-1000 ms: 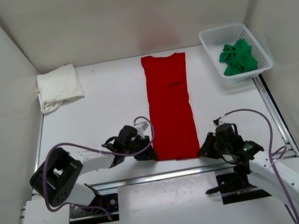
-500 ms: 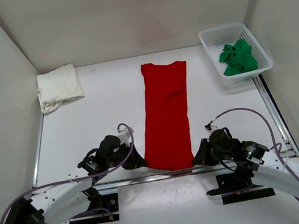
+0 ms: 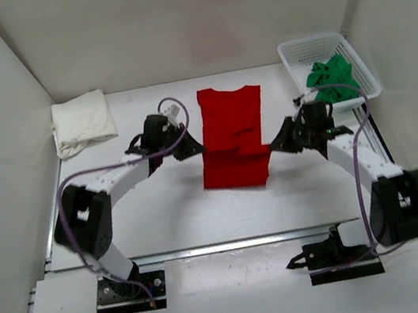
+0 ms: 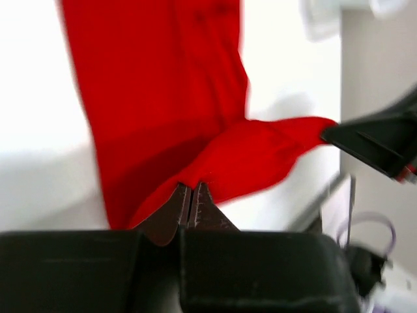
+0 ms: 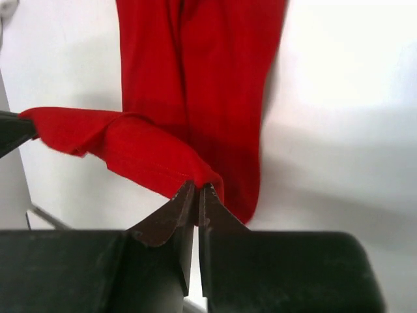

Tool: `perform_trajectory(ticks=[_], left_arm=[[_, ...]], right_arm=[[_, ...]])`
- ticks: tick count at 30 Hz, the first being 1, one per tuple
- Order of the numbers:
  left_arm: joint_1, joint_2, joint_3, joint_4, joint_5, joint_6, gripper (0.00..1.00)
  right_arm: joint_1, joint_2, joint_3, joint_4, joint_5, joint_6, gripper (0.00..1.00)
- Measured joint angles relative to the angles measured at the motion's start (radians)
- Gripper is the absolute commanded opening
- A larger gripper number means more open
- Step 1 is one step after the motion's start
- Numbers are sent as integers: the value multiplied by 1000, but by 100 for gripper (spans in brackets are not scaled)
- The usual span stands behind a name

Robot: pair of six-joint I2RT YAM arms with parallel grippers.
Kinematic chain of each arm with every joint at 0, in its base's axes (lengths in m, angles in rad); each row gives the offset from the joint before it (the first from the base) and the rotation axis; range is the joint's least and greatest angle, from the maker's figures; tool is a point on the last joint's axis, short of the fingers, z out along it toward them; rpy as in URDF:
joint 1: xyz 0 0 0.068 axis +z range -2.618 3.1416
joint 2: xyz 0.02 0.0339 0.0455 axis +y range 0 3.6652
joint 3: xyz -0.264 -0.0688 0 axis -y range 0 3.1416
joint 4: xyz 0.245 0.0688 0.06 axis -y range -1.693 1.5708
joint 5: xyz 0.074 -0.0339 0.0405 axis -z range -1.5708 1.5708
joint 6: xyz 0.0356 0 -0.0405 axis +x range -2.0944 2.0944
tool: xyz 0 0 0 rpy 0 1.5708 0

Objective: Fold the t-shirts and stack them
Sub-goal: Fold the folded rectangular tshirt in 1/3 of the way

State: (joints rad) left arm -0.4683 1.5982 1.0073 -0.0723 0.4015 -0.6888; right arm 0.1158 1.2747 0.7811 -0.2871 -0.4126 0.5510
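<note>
The red t-shirt (image 3: pixel 231 133) lies lengthwise mid-table, its near hem lifted and carried back over the middle, so the cloth hangs folded. My left gripper (image 3: pixel 192 150) is shut on the hem's left corner (image 4: pixel 195 179). My right gripper (image 3: pixel 275 145) is shut on the hem's right corner (image 5: pixel 202 179). Both hold the hem above the table, with the collar end still flat at the back. The cream-white t-shirt (image 3: pixel 82 122) sits folded at the back left. The green t-shirt (image 3: pixel 333 80) lies crumpled in the basket.
A white mesh basket (image 3: pixel 295 58) stands at the back right corner. White walls close the table on three sides. A metal rail (image 3: pixel 232 243) runs along the near edge, with both arm bases in front of it.
Both grippers have lifted the red shirt's near hem from the front edge and carried it back to the shirt's middle, folding the shirt over itself. The arms now reach far across the table.
</note>
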Motion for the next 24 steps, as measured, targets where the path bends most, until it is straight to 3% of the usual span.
perform_trajectory(ticks=[9,12,16,19,22,24], left_arm=[[61,390,319,-41,-44,16,2],[64,452,359,-45,-47,16,21],[76,466,349,-21,-42,-8,42],[80,407,294,11,-51,-26,44],[73,294,213,48,-66,-37,42],[51,208,151,87,-77,-43,42]], right_arm=[[-45,410,274,113,-55,-60,0],[-47,499,344,108,-55,-79,0],[-47,550,384,92,-48,-87,26],[-51,548,393,81,-40,-96,41],[-44,509,384,69,0,-104,43],[-32,431,337,72,40,-108,28]])
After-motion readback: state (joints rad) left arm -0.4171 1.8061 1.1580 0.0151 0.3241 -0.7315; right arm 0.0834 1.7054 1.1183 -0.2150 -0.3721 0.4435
